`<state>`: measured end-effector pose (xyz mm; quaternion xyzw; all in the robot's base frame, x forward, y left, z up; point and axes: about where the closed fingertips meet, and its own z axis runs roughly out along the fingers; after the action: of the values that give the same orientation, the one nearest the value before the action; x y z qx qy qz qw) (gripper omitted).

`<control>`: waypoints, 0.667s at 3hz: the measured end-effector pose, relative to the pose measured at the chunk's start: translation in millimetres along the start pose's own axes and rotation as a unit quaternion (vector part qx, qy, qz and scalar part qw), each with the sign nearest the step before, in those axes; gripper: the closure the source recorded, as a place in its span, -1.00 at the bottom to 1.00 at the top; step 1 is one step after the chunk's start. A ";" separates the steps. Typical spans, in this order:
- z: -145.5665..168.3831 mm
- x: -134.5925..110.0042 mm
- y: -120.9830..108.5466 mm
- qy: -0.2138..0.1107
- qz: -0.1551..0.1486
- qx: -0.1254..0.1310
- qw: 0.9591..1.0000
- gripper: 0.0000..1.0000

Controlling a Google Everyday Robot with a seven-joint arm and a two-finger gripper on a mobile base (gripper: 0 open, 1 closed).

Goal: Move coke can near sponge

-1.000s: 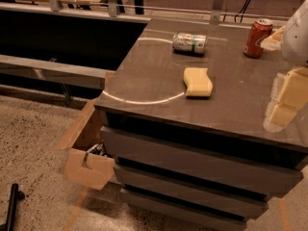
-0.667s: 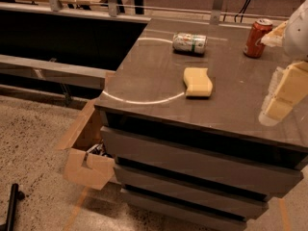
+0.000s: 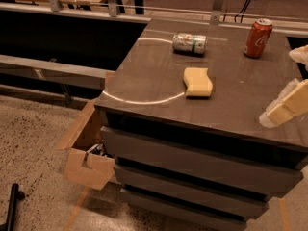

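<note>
Coke can [image 3: 257,37] upright on dark cabinet top [image 3: 154,76], sponge [image 3: 198,82] mid-surface, claw [image 3: 279,86] wide at right, speckled floor [image 3: 38,143]

The coke can [image 3: 257,37] was red with white script and a silver top. The sponge [image 3: 198,82] was pale yellow. The other can [image 3: 189,43] was silver with green markings. The table [image 3: 240,95] was dark grey-brown, marked with a thin pale arc [image 3: 144,100]. The gripper [image 3: 285,109], at the table's right edge, was cream-coloured. The cardboard box [image 3: 89,166] was tan, and the floor [image 3: 33,148] was speckled beige.
</note>
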<state>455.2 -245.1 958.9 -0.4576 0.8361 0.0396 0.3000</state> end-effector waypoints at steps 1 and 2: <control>2.1 25.4 -24.2 -0.050 0.068 0.052 0.995 -1.00; 5.4 49.6 -42.1 -0.111 0.123 0.097 0.981 -1.00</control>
<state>471.1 -304.4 936.6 -0.3123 0.8473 0.0456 0.4272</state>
